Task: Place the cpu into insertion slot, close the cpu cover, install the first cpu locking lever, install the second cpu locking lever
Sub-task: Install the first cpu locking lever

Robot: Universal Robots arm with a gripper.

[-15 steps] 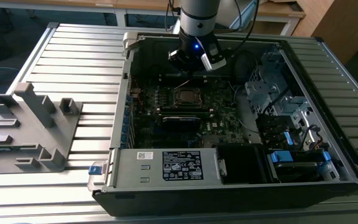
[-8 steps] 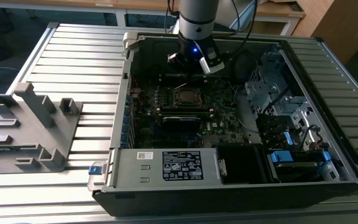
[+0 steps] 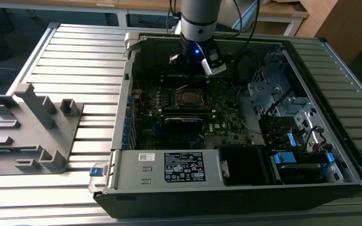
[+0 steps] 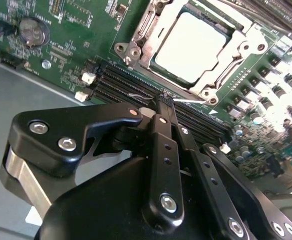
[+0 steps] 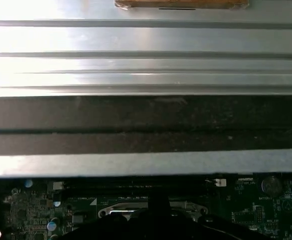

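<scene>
slatted metal table (image 3: 74, 52) | wooden desk (image 3: 282, 9) behind it | dark floor (image 3: 11, 28)

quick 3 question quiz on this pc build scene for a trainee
1. True or false: the cpu is already seated on the motherboard.
2. The cpu cover is: A) standing upright on its hinge, B) lying flat around the cpu, C) out on the table.
3. Fill in: the grey fixture sits to the exterior view's ___ of the computer case.

Key: 1 true; 2 B; 3 left
</scene>
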